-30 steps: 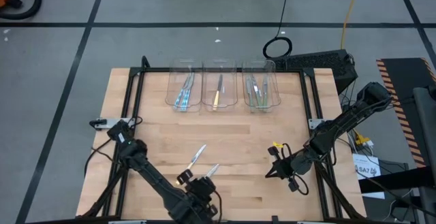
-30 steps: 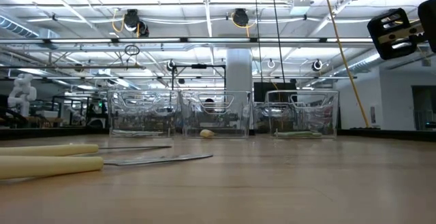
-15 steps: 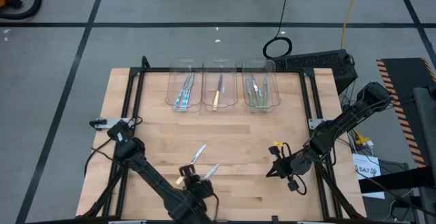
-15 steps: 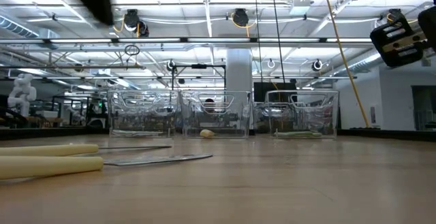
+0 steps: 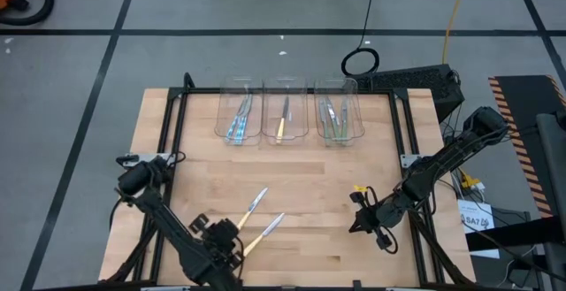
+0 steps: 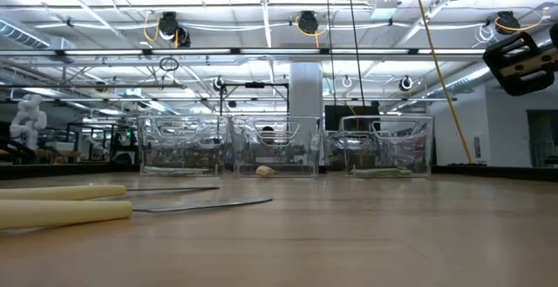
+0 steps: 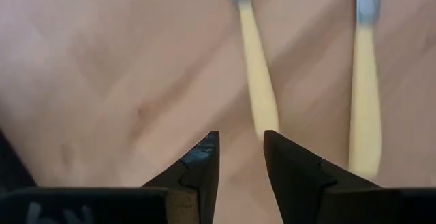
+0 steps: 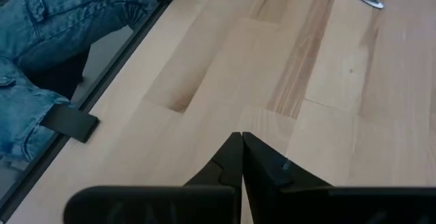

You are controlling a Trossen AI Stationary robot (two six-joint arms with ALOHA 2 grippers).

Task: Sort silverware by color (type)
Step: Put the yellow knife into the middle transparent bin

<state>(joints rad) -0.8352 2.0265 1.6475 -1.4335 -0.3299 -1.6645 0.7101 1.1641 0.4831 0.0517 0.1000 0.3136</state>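
Two pale-yellow-handled utensils lie flat on the wood in the near middle, one [image 5: 253, 204] and the other [image 5: 264, 230]; their handles show in the left wrist view [image 7: 259, 88] [image 7: 364, 108] and the low view [image 6: 61, 210]. My left gripper [image 5: 218, 238] [image 7: 242, 152] hovers just left of their handle ends, open by a narrow gap and touching nothing. My right gripper [image 5: 358, 225] [image 8: 242, 142] waits shut above the near right of the table. The other utensils lie in the far bins: blue [image 5: 239, 117], yellow [image 5: 282, 121], green [image 5: 332, 118].
Three clear plastic bins [image 5: 285, 89] stand side by side along the table's far edge. A black frame rail [image 5: 174, 132] borders the work area. A person's jeans-clad leg [image 8: 48, 40] shows beyond the table's edge. Bare wood [image 5: 309, 176] lies between the bins and the loose utensils.
My left arm has swung toward the table's left edge, drawing its gripper back from over the yellow handles' ends, which now lie uncovered. The two utensils have stayed where they were. My right gripper has sunk a little.
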